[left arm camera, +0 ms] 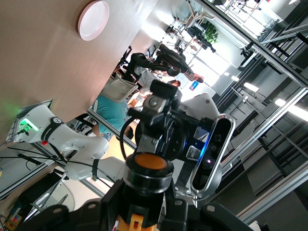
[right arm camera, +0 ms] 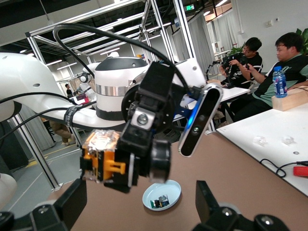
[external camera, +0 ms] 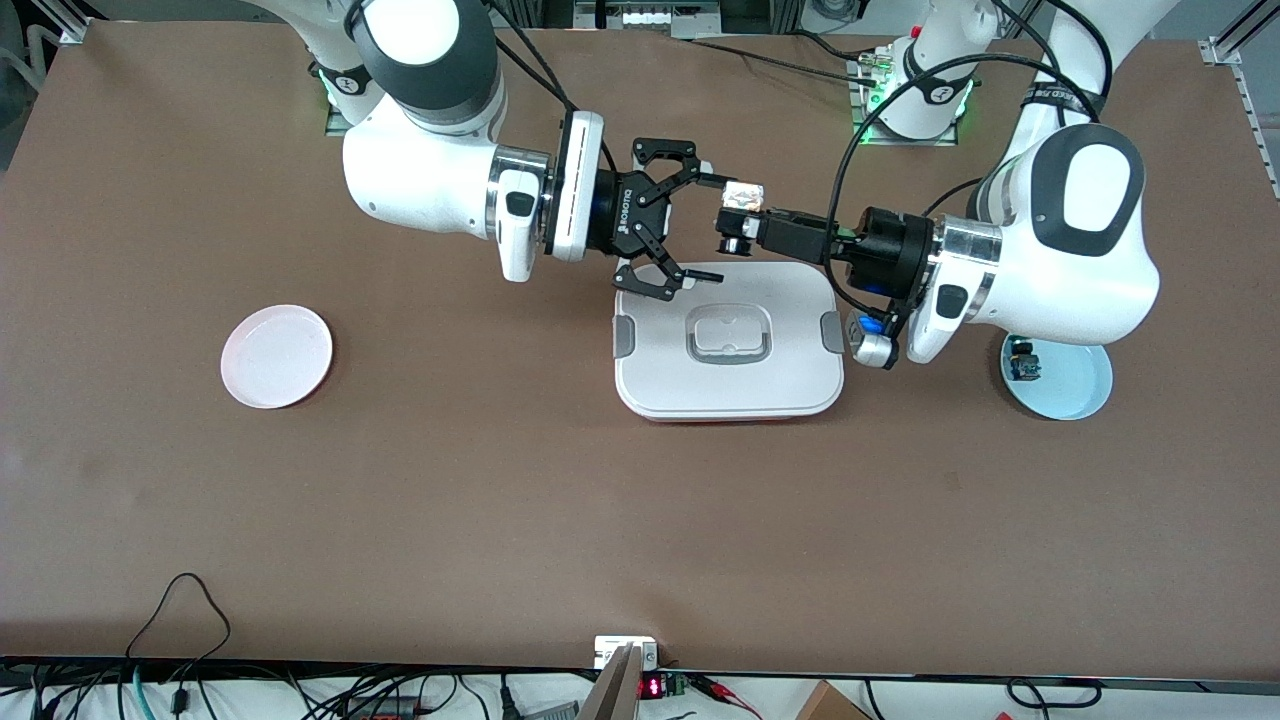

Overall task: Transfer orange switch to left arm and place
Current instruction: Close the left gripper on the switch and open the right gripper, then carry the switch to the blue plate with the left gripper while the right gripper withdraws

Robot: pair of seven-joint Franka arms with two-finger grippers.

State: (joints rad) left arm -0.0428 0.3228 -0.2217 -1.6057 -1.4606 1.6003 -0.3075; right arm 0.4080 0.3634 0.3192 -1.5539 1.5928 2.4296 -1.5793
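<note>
The orange switch (external camera: 738, 218) hangs in the air over the edge of the white box (external camera: 660, 372) nearest the robot bases. My left gripper (external camera: 752, 226) is shut on it. In the left wrist view its orange face (left arm camera: 150, 166) points toward the camera between the black fingers (left arm camera: 103, 202). My right gripper (external camera: 708, 226) faces the switch with its fingers wide open, one on each side and not touching it. The right wrist view shows the switch (right arm camera: 103, 163) just ahead of my open right gripper (right arm camera: 139, 204).
A pink plate (external camera: 276, 356) lies toward the right arm's end of the table. A light blue plate (external camera: 1075, 392) with a small component (external camera: 1022, 362) sits under the left arm's wrist. The box stands mid-table below both grippers.
</note>
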